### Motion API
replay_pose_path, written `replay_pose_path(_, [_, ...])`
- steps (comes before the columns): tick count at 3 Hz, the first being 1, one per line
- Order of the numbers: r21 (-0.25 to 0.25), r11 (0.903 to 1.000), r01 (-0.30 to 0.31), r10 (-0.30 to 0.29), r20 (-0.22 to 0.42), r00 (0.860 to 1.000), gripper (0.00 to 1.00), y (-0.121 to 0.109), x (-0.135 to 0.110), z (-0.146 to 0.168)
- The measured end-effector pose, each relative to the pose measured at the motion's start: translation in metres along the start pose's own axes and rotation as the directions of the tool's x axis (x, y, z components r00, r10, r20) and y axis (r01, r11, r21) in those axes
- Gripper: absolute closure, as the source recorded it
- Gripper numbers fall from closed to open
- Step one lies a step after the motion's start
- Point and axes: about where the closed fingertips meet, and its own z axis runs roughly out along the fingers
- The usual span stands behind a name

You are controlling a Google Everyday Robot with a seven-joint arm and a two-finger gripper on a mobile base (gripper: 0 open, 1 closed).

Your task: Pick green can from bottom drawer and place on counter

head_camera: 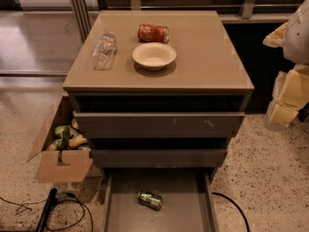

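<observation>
Bottom drawer is pulled fully out at the foot of the cabinet. The green can lies on its side in it, near mid-floor, touching neither wall. The claw is off the cabinet's right side, well above its top and well apart from the can. Whether it's spread or pressed together: spread wide. It's carrying nothing I can see.

The surface on top of the cabinet holds a red soda can, a bowl and a plastic bottle; its right half is bare. A cardboard box sits on the floor at the cabinet's left.

Progress: drawer open, can exposed. Reach, grasp, lift and place are all still to do.
</observation>
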Motion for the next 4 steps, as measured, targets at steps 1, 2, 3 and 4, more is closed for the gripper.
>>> replay_pose_path(1, [0.000, 1.0000, 0.000, 0.000, 0.000, 1.000, 0.00, 0.000, 0.000, 0.000])
replay_pose_path(2, [-0.020, 0.9990, -0.040, 0.041, 0.037, 0.998, 0.00, 0.004, 0.005, 0.019])
replay_pose_path(3, [-0.083, 0.9914, -0.101, 0.110, 0.119, 0.987, 0.00, 0.010, 0.023, 0.063])
replay_pose_path(4, [-0.159, 0.9769, -0.143, 0.177, 0.228, 0.958, 0.00, 0.020, 0.036, 0.124])
